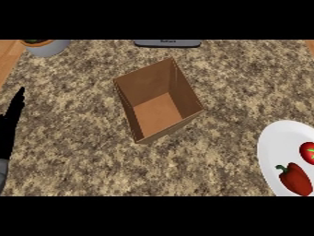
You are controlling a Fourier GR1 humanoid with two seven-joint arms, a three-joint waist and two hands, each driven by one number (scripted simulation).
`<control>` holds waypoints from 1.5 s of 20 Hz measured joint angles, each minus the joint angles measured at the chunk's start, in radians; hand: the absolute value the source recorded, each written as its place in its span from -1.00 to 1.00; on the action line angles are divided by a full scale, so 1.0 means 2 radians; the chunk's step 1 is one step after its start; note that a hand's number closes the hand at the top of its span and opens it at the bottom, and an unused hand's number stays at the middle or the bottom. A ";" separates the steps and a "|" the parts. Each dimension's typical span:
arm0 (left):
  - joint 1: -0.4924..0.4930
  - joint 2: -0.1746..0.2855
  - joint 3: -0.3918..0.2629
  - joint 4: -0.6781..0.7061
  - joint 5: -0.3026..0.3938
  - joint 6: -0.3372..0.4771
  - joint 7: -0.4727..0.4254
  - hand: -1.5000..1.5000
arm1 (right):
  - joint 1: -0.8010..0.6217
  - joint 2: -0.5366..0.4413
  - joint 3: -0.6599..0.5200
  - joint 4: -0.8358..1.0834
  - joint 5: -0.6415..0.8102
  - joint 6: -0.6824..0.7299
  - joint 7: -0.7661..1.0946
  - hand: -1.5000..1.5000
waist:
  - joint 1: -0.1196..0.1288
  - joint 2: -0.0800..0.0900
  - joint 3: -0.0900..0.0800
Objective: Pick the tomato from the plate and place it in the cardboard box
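Observation:
A red tomato (313,153) with a green star-shaped top lies on the white plate (279,143) at the lower right of the head view. Just below and left of it on the same plate is a red bell pepper (296,179). An open cardboard box (159,100), with nothing inside, stands in the middle of the counter, up and left of the plate. My left hand (3,133) rests at the left edge with its fingers straight and pointing up, far from the box and plate. My right hand does not show.
A grey pot (47,46) with a plant stands at the back left corner. A dark flat object (167,43) lies at the back edge behind the box. Wooden surface borders the speckled stone counter (78,115) on both sides.

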 measured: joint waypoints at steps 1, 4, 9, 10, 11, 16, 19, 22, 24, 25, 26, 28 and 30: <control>0.000 -0.002 0.002 0.005 -0.002 -0.001 -0.005 0.00 | -0.013 0.006 0.006 0.012 0.013 0.002 0.001 -1.00 | 0.000 0.000 0.000; -0.006 -0.006 0.011 0.018 -0.007 -0.005 -0.009 0.00 | -0.045 0.023 0.019 0.034 0.044 0.008 0.017 -1.00 | -0.003 0.000 0.000; -0.002 -0.012 0.026 0.016 -0.013 -0.017 -0.010 0.00 | -0.083 0.049 0.025 0.084 0.094 -0.004 0.021 -1.00 | -0.005 -0.001 0.000; 0.001 -0.012 0.031 0.013 -0.014 -0.022 -0.009 0.00 | -0.086 0.051 0.022 0.089 0.100 -0.005 0.017 -1.00 | -0.005 -0.001 0.000; 0.000 -0.015 0.033 0.010 -0.018 -0.022 -0.003 0.00 | -0.086 0.053 0.020 0.089 0.105 -0.007 0.017 -1.00 | -0.006 -0.001 0.000; -0.001 -0.024 0.046 0.013 -0.031 -0.032 -0.007 0.00 | -0.105 0.074 0.011 0.121 0.133 -0.017 0.016 -1.00 | -0.007 -0.001 0.000; -0.001 -0.032 0.054 0.026 -0.038 -0.036 -0.018 0.00 | -0.107 0.073 0.003 0.112 0.138 -0.001 0.013 -1.00 | -0.009 -0.002 -0.001; 0.000 -0.036 0.060 0.019 -0.045 -0.040 -0.015 0.00 | -0.106 0.080 -0.003 0.106 0.142 0.005 0.006 -1.00 | -0.009 -0.002 -0.001; 0.003 -0.041 0.062 0.019 -0.053 -0.038 -0.016 0.00 | -0.099 0.083 -0.007 0.079 0.139 0.016 0.012 -1.00 | -0.011 -0.003 -0.001; 0.010 -0.038 0.065 0.006 -0.052 -0.043 -0.010 0.00 | -0.096 0.081 -0.009 0.073 0.139 0.018 0.010 -1.00 | -0.011 -0.003 -0.001; 0.018 -0.038 0.067 -0.005 -0.051 -0.046 -0.007 0.00 | -0.087 0.079 -0.012 0.061 0.137 0.019 0.009 -1.00 | -0.011 -0.003 -0.001; 0.012 -0.046 0.069 0.003 -0.057 -0.044 -0.008 0.00 | -0.075 0.079 -0.015 0.042 0.136 0.019 0.008 -1.00 | -0.012 -0.003 -0.001; 0.021 -0.051 0.072 -0.003 -0.062 -0.043 -0.010 0.00 | -0.057 0.078 -0.020 0.014 0.132 0.022 0.012 -1.00 | -0.013 -0.003 -0.001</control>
